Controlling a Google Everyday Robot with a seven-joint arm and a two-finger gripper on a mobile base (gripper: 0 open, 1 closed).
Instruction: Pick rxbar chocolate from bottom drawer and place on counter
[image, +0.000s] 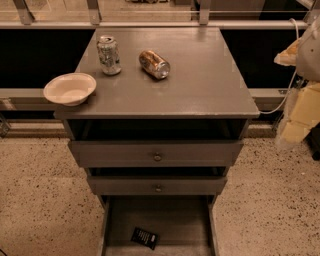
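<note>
In the bottom drawer (167, 217) lies one rxbar chocolate (144, 238); gripper (294, 129) hangs right.

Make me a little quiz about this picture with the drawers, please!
1. True or false: the rxbar chocolate lies in the open bottom drawer.
2. Which thing on the counter lies on its side? A: the silver can. B: the bronze can. C: the white bowl.
3. Fill the gap: the gripper hangs at the picture's ____ edge, beside the cabinet and far from the bar.

Key: 1 true; 2 B; 3 right.
</note>
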